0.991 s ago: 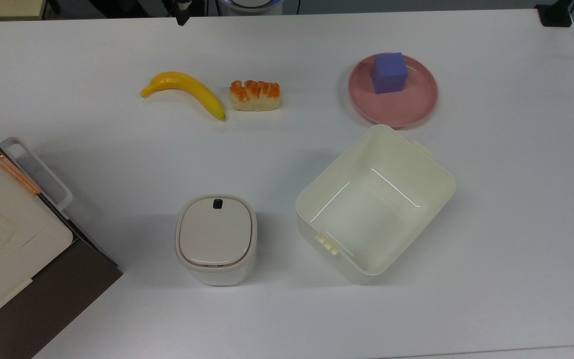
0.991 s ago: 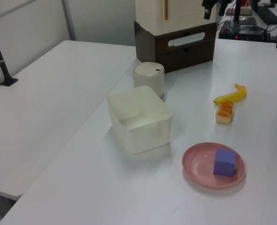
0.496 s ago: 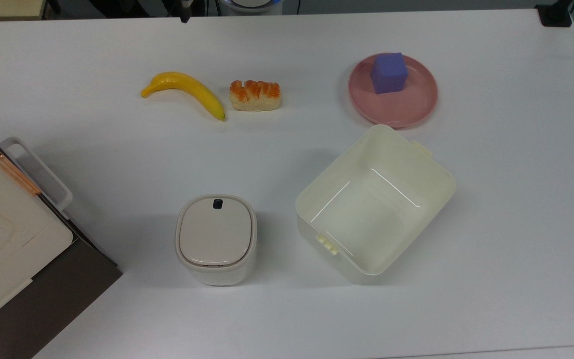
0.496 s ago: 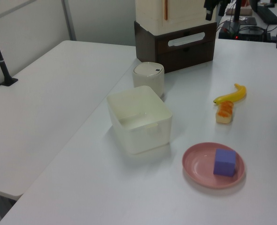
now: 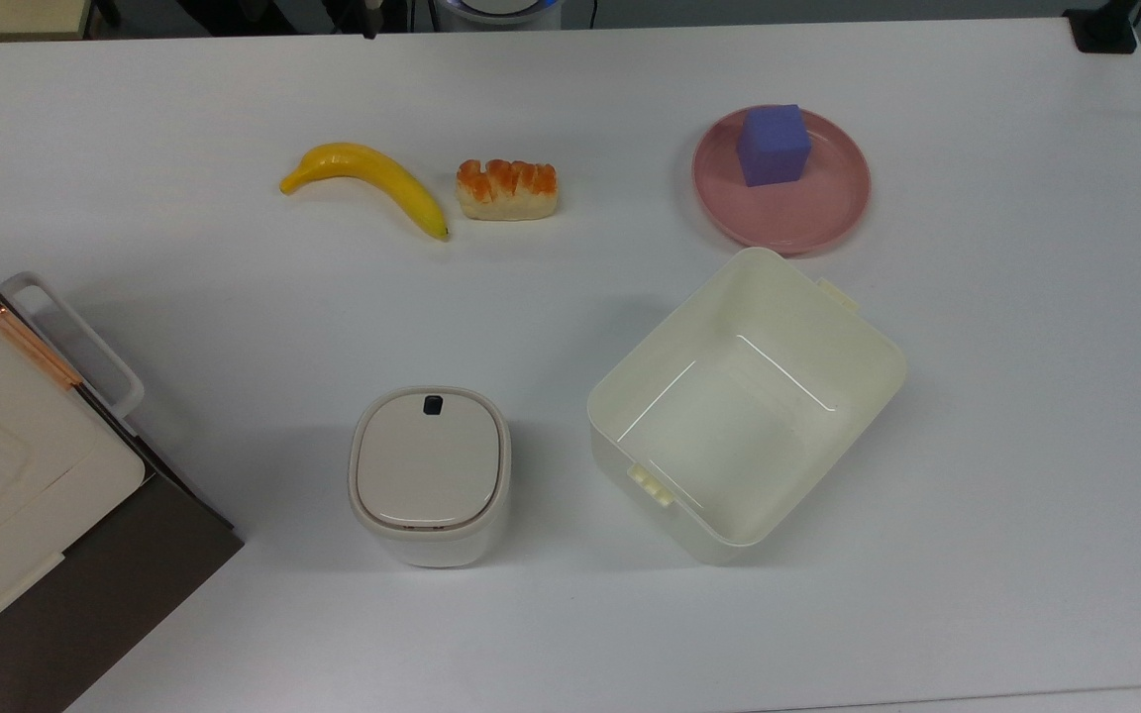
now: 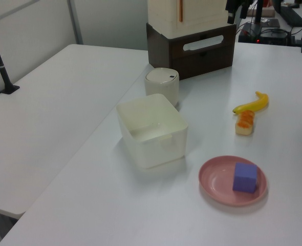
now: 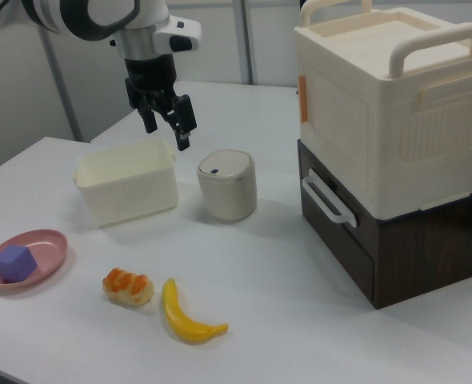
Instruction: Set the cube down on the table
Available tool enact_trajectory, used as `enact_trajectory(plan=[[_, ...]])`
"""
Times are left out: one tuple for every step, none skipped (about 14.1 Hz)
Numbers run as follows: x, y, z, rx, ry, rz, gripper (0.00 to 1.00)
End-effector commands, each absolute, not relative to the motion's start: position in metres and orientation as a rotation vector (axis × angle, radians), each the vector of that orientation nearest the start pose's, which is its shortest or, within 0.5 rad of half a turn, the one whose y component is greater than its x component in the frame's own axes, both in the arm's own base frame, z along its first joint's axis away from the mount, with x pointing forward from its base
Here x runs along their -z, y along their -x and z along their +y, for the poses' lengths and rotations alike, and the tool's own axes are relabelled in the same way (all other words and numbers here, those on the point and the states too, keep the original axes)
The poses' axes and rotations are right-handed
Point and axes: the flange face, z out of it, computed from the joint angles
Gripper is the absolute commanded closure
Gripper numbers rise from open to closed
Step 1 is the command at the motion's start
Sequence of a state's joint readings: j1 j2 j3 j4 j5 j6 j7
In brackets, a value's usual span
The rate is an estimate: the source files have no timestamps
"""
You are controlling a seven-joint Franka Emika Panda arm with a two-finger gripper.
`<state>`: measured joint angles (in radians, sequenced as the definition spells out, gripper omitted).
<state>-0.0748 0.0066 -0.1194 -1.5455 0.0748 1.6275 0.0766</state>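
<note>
Right view, near to far. Nearest lie a yellow plastic banana [image 7: 188,322] and an orange-topped bread piece [image 7: 127,288] on the large smooth white worktop [image 7: 284,272]. To the right view's left of them sits the round pink plate [image 7: 48,242], and the small matte purple-blue cube [image 7: 14,262] rests on it, not yet on the worktop. Behind stand the open cream square bin [image 7: 128,188] and a lidded cream canister [image 7: 227,186], with a cream box stacked on a dark drawer unit [image 7: 380,160] at the right view's right.

My fingers [image 7: 182,128] hang raised in front of the gap between bin and canister, spread apart and pinching nothing.

Deciding relation: the cube lies well apart from my fingers, down and toward the right view's left, with no bin between. In my judgement the next move is a reach across and a descent. The cube has no long axis, so either pair of side faces would serve.

Limits: my height above the worktop can be judged only roughly. The cube's far faces are hidden.
</note>
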Motion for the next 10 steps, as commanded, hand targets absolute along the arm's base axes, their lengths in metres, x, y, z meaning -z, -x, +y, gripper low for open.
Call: enact_trajectory(plan=[[-0.6392,-0.5487,-0.1038,0.101,3.06,0.385,0.0],[-0.6391,-0.5487,-0.1031,0.098,3.061,0.39,0.0],[-0.6382,-0.5485,-0.103,0.094,3.061,0.39,0.0],[-0.6382,-0.5485,-0.103,0.094,3.062,0.385,0.0],[-0.6382,-0.5488,-0.1013,0.094,3.063,0.378,0.0],[-0.6382,-0.5488,-0.1013,0.094,3.062,0.383,0.0],[-0.6382,-0.5488,-0.1013,0.093,3.061,0.388,0.0],[-0.6382,-0.5492,-0.0995,0.093,3.06,0.385,0.0],[-0.6375,-0.5493,-0.0986,0.091,3.06,0.385,0.0],[-0.6375,-0.5492,-0.0995,0.091,3.059,0.388,0.0]])
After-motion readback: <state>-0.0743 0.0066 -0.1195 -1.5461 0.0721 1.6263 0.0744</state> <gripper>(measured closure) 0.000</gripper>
